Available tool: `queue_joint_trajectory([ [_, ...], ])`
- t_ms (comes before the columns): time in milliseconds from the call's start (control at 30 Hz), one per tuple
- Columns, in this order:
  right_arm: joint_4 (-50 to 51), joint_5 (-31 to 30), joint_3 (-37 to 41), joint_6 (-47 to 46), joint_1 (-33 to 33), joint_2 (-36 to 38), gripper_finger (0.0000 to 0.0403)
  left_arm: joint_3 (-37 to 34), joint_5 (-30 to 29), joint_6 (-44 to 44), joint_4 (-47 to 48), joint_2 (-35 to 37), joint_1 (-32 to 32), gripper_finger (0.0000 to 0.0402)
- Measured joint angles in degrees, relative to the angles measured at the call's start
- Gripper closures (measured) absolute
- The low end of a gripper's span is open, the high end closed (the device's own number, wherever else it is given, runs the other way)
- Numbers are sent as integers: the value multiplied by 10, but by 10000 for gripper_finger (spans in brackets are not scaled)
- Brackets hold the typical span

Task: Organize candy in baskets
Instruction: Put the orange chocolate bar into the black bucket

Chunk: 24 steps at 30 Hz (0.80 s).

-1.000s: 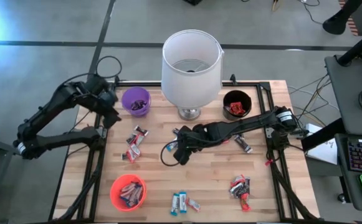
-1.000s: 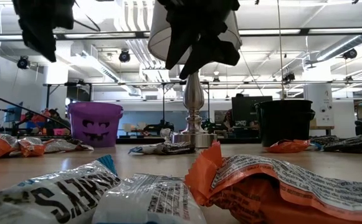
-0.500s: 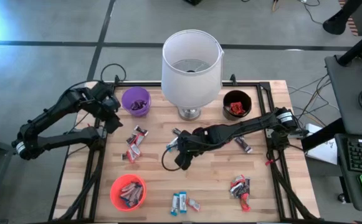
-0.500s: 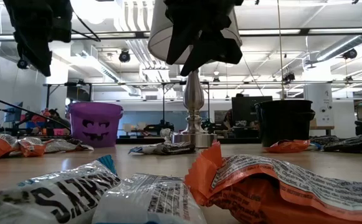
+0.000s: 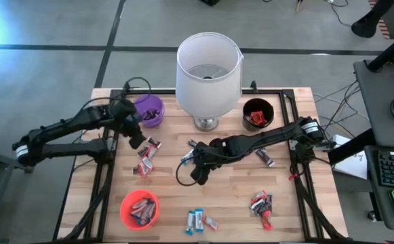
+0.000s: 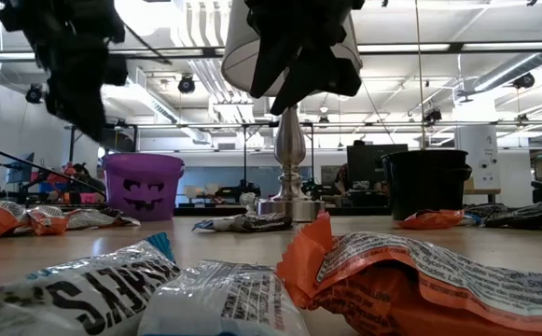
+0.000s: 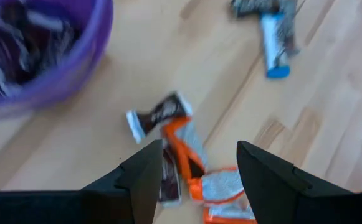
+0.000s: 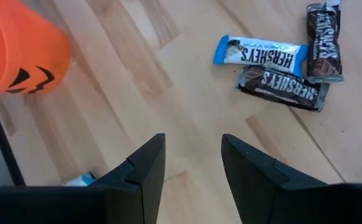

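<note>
Big pale wood-slat table [image 5: 237, 196] with a tall white lampshade on a shiny metal base [image 5: 208, 71] at the back middle. The three baskets: a small round purple bowl [image 5: 149, 110] with dark-wrapped candy inside sits left of the lamp, a black round bowl [image 5: 258, 113] holding red wrappers sits right of it, and an orange-red bowl [image 5: 140, 209] with some bars in it is at the front left. The left gripper [image 5: 137, 139] hangs just beside the purple bowl, above a little pile of dark and orange-wrapped mini bars [image 5: 146, 154], fingers spread and nothing in them. The right gripper [image 5: 198, 173] hovers mid-table, also spread apart and empty. More loose candy: blue-and-white bars [image 5: 197, 220] at the front edge, a red and dark clump [image 5: 262, 205] front right, a dark bar [image 5: 264, 157] near the right arm.
</note>
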State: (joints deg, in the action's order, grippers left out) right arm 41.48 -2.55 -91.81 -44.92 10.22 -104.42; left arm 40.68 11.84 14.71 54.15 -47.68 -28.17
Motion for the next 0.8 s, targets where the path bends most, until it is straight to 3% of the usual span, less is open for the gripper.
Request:
queue_joint_trajectory([
  [233,1,0,0,12,0,0,255,-63,-4,29,-9,-5,24,215],
  [533,1,0,0,17,-1,1,255,-36,-14,67,-16,-23,40,215],
  [800,2,0,0,18,0,1,255,-50,-51,139,-51,-68,104,215],
])
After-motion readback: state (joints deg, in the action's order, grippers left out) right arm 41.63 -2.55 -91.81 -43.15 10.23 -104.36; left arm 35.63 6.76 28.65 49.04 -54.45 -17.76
